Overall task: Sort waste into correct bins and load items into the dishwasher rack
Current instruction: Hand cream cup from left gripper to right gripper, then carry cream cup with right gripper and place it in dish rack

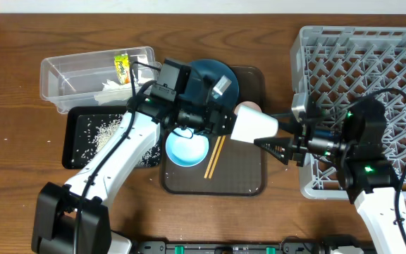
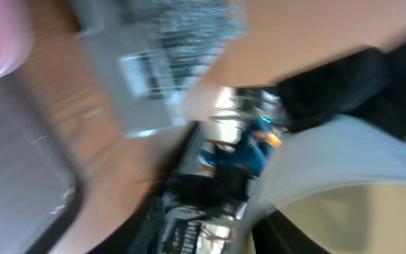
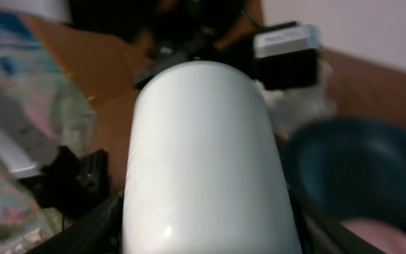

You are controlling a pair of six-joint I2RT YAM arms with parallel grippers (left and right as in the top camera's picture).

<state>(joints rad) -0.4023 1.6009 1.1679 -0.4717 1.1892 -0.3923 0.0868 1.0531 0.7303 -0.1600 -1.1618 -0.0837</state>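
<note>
A white cup [image 1: 254, 125] lies sideways in the air above the brown serving tray [image 1: 249, 180]. My right gripper [image 1: 277, 141] is closing on its narrow end; the cup fills the right wrist view [image 3: 203, 155]. My left gripper [image 1: 220, 120] is at the cup's wide end. The left wrist view is blurred and shows the cup's mouth [image 2: 344, 201], so its jaw state is unclear. A pinkish cup [image 1: 249, 107], a dark-blue bowl [image 1: 213, 76], a light-blue bowl [image 1: 187, 149] and chopsticks [image 1: 216, 155] are on the serving tray. The grey rack [image 1: 372, 63] is at right.
A clear tub [image 1: 69, 70] at the back left holds the yellow-green wrapper [image 1: 122, 67] and white tissue [image 1: 110, 89]. A black tray [image 1: 75, 141] in front of it holds rice grains [image 1: 104, 132]. My left arm crosses over the black tray.
</note>
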